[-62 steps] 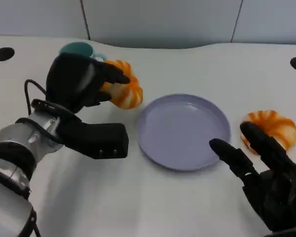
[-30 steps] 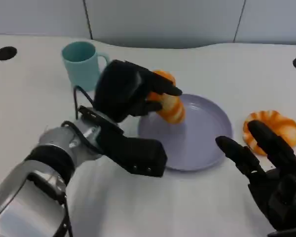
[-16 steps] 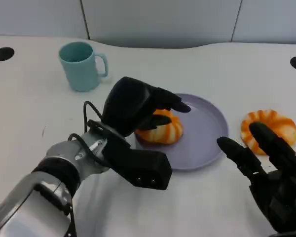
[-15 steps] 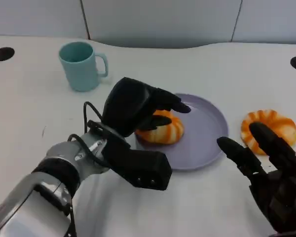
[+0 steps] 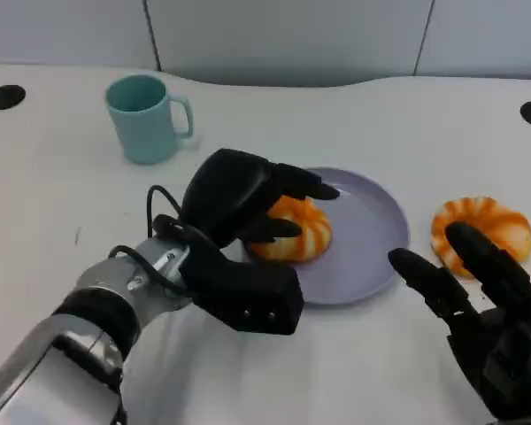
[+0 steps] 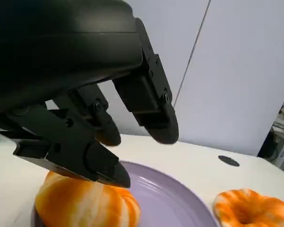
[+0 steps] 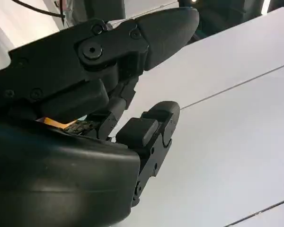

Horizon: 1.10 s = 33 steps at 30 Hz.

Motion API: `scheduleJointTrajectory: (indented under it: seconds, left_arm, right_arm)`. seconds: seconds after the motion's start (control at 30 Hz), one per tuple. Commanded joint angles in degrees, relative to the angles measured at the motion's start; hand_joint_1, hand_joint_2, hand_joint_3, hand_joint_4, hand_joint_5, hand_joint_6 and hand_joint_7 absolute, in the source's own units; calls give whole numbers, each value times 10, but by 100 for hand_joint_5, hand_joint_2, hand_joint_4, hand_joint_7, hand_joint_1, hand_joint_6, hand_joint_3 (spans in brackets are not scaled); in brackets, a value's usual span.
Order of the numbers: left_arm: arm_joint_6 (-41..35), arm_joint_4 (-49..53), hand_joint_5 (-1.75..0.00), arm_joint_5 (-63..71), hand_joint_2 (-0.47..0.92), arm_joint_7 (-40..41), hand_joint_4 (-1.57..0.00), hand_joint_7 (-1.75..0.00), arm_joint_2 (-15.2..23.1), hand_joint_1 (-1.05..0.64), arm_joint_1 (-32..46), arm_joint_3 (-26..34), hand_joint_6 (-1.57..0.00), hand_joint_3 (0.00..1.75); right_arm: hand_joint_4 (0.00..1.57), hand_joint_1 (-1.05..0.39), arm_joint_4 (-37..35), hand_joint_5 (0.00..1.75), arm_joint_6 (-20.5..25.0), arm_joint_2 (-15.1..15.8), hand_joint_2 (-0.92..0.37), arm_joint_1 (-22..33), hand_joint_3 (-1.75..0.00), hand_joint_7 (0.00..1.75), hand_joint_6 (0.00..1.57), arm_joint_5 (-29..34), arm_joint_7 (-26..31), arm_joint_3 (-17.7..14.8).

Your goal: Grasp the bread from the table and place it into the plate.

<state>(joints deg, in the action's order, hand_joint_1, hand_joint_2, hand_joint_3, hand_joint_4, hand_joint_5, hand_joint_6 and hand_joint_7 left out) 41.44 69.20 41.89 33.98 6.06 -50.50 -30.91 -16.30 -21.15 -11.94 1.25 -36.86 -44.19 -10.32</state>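
Now that the bread (image 5: 290, 227) sits at nine o'clock on the plate (image 5: 372, 230), my left hand (image 5: 234, 195) looks loose over it; next I lift away.

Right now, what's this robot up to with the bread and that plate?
It is putting bread onto the purple plate. One bread lies on the plate's left part, with the left hand over it, fingers apart just above it, seemingly letting go. A second bread lies on the table right of the plate, just beyond the open right hand. A teal mug stands at the back left.
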Motion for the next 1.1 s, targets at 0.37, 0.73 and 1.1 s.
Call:
scheduleJointTrajectory:
  seconds: [0.37,0.73,1.1]
  left_arm:
    - [-20,-29,0,-3,83,-18,-62,0,27,-39,7,3,-65,1]
    - [-7,-239,-5,24,83,-9,-67,-3,201,-46,102,52,-67,0]
    - [88,-242,-5,-84,87,-30,-70,-1,226,-39,208,128,-68,1]
  right_arm:
    - [69,-63,3,30,-12,-13,-92,9,-7,1,77,0,10,4]
    - [68,-64,-4,29,-8,-14,-92,16,-7,0,77,4,18,18]
    - [67,-62,-15,28,6,-3,-92,2,-7,0,76,-1,10,18]
